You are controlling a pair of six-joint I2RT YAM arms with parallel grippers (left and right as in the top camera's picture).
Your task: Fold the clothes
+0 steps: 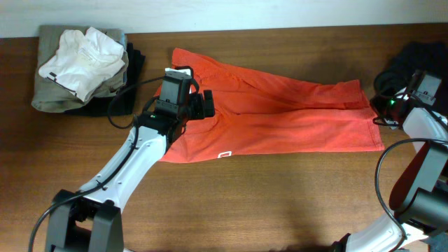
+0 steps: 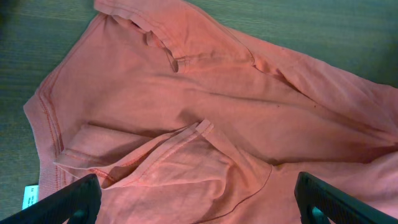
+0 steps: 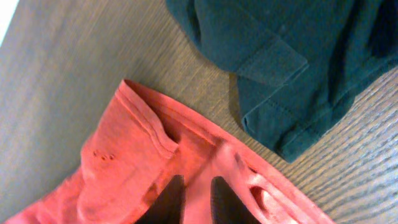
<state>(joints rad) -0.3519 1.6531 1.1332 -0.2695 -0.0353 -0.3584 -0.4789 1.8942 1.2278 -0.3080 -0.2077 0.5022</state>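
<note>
The left pincer [image 2: 199, 208], jaws wide, hovers over the collar end of the red-orange T-shirt [image 1: 294, 119]. The right pincer [image 3: 198, 193], jaws narrow, sits at the opposite hem; whether it grips is unclear. The T-shirt's long axis spans the counter [image 1: 280, 203] between them.

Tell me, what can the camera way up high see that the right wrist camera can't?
Only the overhead view shows the whole orange shirt spread out, its little white tag, a pile of other clothes in the corner, and the left arm reaching over the shirt. Only the right wrist view shows the stitching along the dark garment up close. Both show the orange shirt, the dark garment and the wooden table.
</note>
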